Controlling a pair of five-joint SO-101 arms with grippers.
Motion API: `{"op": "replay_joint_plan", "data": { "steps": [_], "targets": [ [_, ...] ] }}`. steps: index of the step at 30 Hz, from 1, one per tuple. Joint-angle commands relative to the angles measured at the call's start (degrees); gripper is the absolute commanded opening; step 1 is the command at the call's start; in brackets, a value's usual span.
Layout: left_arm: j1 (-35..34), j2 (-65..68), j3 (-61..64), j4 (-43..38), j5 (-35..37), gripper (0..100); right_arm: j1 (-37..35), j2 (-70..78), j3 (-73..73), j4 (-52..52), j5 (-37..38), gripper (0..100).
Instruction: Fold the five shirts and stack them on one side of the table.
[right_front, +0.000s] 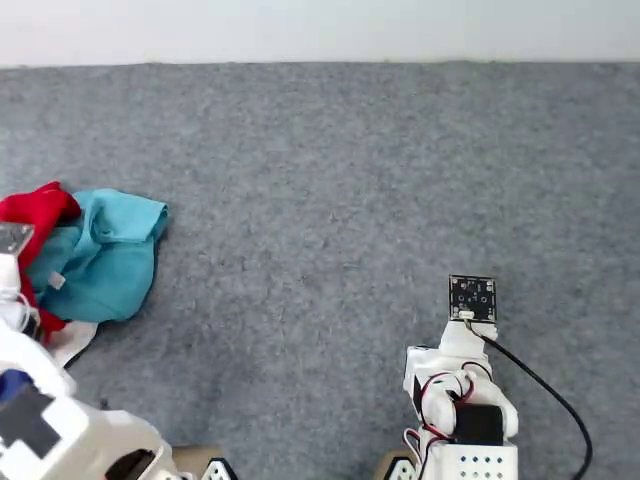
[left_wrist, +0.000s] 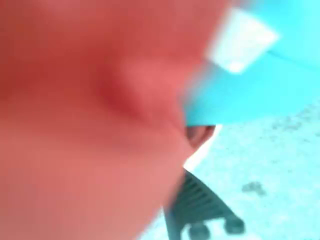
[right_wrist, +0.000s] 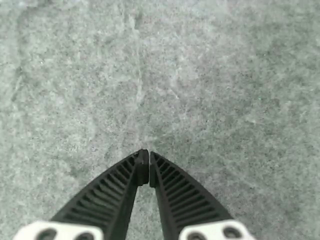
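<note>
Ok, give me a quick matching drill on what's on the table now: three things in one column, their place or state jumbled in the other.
Things:
1. red shirt
2. teal shirt
3. right arm

Place or state:
A. jaws shut, over bare table
B. bunched at the far left edge
C. crumpled, white tag showing

Pairs: 1-B, 2-C, 3-A.

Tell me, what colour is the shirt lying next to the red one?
The shirt is teal, a bright blue-green. The high view shows it best.
</note>
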Motion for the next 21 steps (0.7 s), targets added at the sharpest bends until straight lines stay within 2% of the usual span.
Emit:
{"op": "replay_joint_plan", "data": {
  "steps": [1, 6, 9, 15, 21],
  "targets": [
    [2.90, -11.25, -2.77, 0.88, 2.64, 1, -0.13, -0.57, 0.79, 0.31, -0.26, 1.4],
    [7.65, -24.79, -2.95, 0.53, 7.91, 1, -0.13, -0.57, 0.79, 0.31, -0.26, 1.4],
    [11.34, -32.70, -2.95, -2.37, 11.52, 1, -0.13, -0.57, 0.79, 0.31, -0.26, 1.4],
    [20.31, -46.07, -2.86, -16.44, 21.10, 1, -0.13, -0.57, 0.79, 0.31, -0.26, 1.4],
    [29.71, -50.11, -2.95, -33.14, 31.47, 1, -0.13, -0.57, 0.79, 0.31, -0.26, 1.4]
  ]
}}
